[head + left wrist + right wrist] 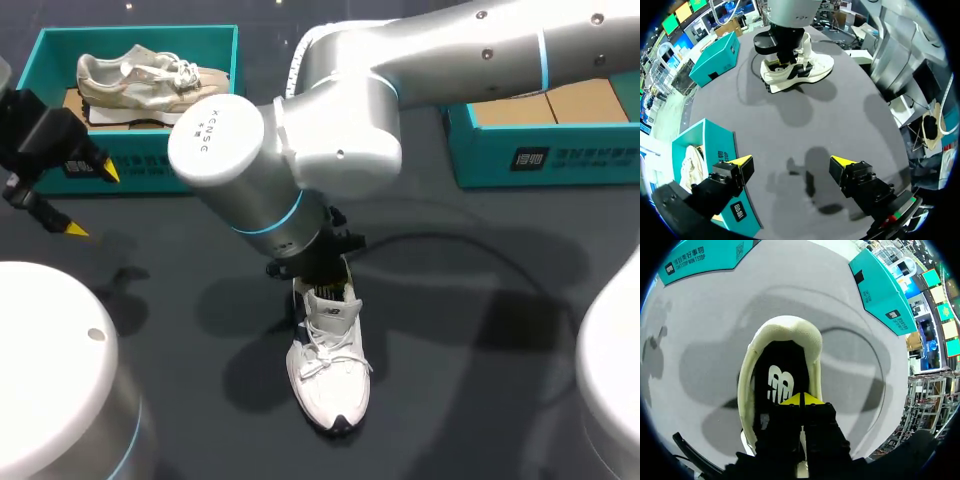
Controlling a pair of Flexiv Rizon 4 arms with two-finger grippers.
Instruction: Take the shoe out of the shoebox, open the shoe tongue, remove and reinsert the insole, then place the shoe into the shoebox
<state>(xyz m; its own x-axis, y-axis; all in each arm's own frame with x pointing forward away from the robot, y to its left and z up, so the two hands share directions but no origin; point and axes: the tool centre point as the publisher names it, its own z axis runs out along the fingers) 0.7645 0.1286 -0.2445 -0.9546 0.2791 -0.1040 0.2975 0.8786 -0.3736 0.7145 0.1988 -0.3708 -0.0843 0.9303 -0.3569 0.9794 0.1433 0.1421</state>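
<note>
A white lace-up shoe [328,370] stands upright mid-table, toe toward the front edge. My right gripper [801,400] is shut, its yellow tips pressed together inside the heel opening, right over the black insole [779,382] with its white logo. Nothing shows clamped between the tips. In the head view my right arm covers that gripper [322,283] and the shoe's heel. My left gripper [92,201] hovers open and empty at the left, well away from the shoe [800,70]. Behind it stands an open teal shoebox [215,45] holding a beige shoe [140,80].
A second teal box [545,150] with cardboard inside stands at the back right. My right arm's big elbow [290,150] hangs over the table's middle. Dark bare tabletop [840,115] lies between my left gripper [791,162] and the shoe.
</note>
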